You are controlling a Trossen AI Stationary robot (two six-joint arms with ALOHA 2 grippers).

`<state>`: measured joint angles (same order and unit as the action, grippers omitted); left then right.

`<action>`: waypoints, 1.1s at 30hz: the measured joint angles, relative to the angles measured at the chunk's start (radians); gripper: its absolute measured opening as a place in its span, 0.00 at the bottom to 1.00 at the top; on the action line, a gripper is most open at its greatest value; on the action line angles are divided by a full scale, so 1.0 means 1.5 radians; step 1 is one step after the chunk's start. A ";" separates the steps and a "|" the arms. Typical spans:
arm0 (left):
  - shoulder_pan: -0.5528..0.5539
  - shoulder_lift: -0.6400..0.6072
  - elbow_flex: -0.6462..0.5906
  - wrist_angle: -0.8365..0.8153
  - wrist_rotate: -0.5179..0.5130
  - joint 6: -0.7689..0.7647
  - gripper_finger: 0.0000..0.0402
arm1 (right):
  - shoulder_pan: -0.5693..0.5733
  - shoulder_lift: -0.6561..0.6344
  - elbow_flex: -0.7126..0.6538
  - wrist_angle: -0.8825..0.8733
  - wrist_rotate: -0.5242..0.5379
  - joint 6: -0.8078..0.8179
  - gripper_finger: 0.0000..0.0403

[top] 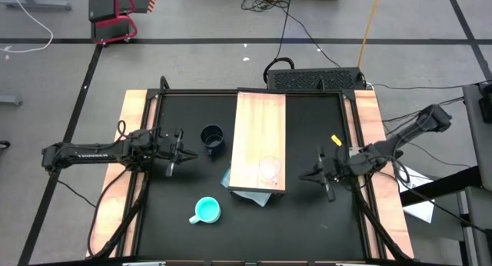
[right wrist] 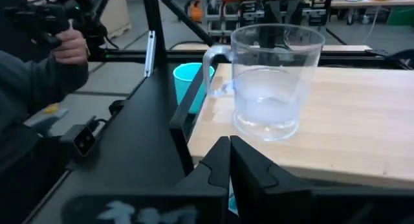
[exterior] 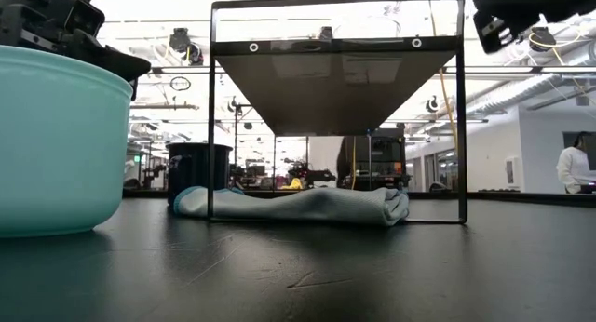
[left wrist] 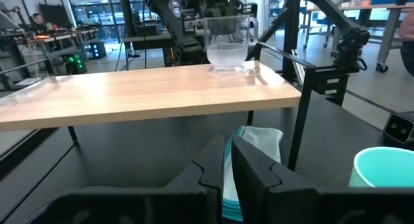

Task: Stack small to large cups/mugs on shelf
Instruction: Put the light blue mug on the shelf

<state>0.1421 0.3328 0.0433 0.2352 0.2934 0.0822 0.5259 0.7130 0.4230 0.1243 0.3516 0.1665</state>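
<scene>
The small clear glass mug [top: 269, 169] stands upright on the near end of the raised light-wood shelf [top: 260, 128]; it also shows in the right wrist view [right wrist: 272, 81]. The dark navy mug [top: 213, 137] stands on the black table left of the shelf. The turquoise mug [top: 207, 211] stands near the front. My left gripper [top: 191, 153] is shut and empty, left of the shelf and just near of the navy mug. My right gripper [top: 304, 176] is shut and empty, right of the shelf, pointing at the glass mug.
A folded light-blue cloth [exterior: 298, 206] lies on the table under the shelf's near end. The shelf stands on thin black legs [exterior: 462, 117]. Wooden strips [top: 134, 143] run along both table sides. A person's hand [right wrist: 65, 46] shows beyond the table's front edge.
</scene>
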 joint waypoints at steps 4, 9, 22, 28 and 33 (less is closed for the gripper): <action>0.000 0.000 0.000 0.000 -0.005 0.001 0.08 | 0.000 -0.034 -0.067 0.095 0.009 0.000 0.00; 0.000 0.000 0.000 0.000 -0.005 0.001 0.08 | 0.000 -0.064 -0.131 0.173 0.010 -0.004 0.00; 0.000 0.000 0.000 0.000 -0.003 -0.011 0.08 | 0.000 -0.073 -0.149 0.148 0.008 -0.045 0.00; 0.000 0.000 0.000 0.004 0.032 -0.052 0.08 | 0.000 -0.073 -0.149 0.145 0.007 -0.041 0.00; -0.018 0.000 0.000 0.003 0.066 -0.116 0.08 | 0.000 -0.073 -0.149 0.134 0.007 -0.040 0.00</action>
<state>0.1153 0.3325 0.0433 0.2398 0.3922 -0.0914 0.5259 0.6029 0.1997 0.3246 0.3624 0.1072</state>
